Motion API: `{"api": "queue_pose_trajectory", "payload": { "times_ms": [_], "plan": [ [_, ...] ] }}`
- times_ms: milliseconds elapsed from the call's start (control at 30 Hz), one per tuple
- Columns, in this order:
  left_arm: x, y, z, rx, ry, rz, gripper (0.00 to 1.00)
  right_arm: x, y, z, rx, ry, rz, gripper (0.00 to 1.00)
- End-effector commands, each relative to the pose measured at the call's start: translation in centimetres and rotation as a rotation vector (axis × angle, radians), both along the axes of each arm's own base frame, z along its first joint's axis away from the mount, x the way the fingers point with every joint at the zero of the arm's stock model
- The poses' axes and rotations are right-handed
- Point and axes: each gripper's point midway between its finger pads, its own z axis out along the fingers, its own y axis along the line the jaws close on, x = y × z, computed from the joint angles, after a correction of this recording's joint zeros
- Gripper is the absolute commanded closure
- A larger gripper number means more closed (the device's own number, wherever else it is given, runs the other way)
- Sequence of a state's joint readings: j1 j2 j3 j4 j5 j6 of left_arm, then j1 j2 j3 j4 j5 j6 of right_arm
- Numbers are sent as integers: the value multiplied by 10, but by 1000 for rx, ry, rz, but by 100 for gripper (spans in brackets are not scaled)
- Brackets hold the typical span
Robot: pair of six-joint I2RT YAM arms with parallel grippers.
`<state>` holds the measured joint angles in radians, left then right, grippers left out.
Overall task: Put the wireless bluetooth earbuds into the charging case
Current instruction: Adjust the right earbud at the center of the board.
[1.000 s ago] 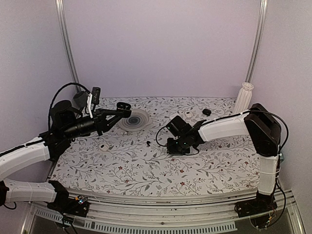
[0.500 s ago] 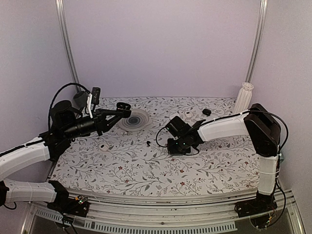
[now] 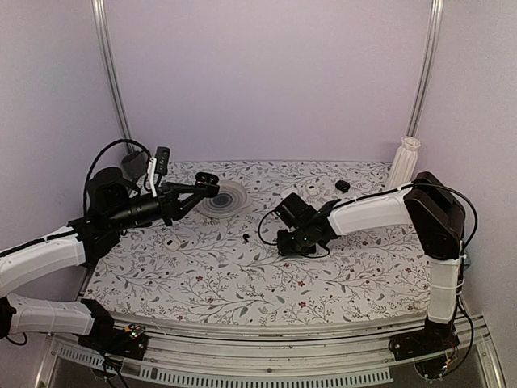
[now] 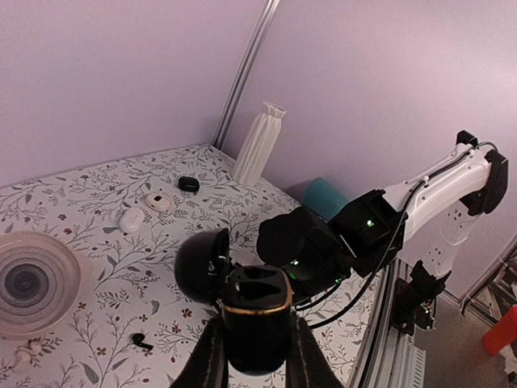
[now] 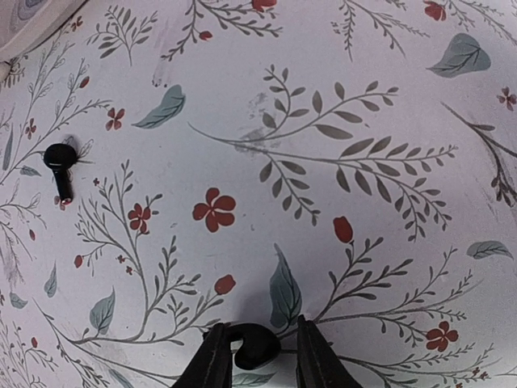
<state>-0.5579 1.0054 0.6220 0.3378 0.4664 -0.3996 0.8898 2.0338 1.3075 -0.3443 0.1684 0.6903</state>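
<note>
Nearest, at mid-bench (image 3: pixel 242 283): right claw (image 5: pixel 255 349) closing around one earbud (image 5: pixel 250 354), not yet gripping it, low against the flowered cloth. Just left of it, loose and lying flat, the second earbud (image 5: pixel 60 166). Glossy black, bean-small, surely feather-light. Likely to squirt out of a hard pinch, so best taken across the bulb, with the stem left free for its socket.

Further left and raised off the bench, left claw (image 4: pixel 257 356) gripping the charging case (image 4: pixel 257 315) by its lower body, lid swung open, moulded wells facing up. Smooth, hard, probably slippery shell; needs firm side pressure, clear of the hinge.

Beyond, a ribbed white dish (image 3: pixel 224 198). Farthest back, two white oval cases (image 4: pixel 132 219), a black lump (image 4: pixel 188 183) and a fluted white vase (image 3: pixel 401 162).
</note>
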Motion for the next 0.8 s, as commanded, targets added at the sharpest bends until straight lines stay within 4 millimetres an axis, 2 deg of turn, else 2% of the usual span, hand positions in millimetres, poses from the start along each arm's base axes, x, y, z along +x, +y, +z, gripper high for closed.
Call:
{"api": "queue_pose_trajectory", "payload": {
  "times_ms": [0,367,500,767],
  "plan": [
    [3,1,-1,-12,-4,0,100,2,-6,-4,14,19,10,72],
    [5,-3,-4,-4,7,-15,100,4,-5,-2,8,2,51,80],
    [6,-2,-7,-4,13,-13,100,5,-3,1,10,-14,70,87],
    [7,0,-26,-10,50,5,100,7,7,17,42,-65,129,93]
  ]
}}
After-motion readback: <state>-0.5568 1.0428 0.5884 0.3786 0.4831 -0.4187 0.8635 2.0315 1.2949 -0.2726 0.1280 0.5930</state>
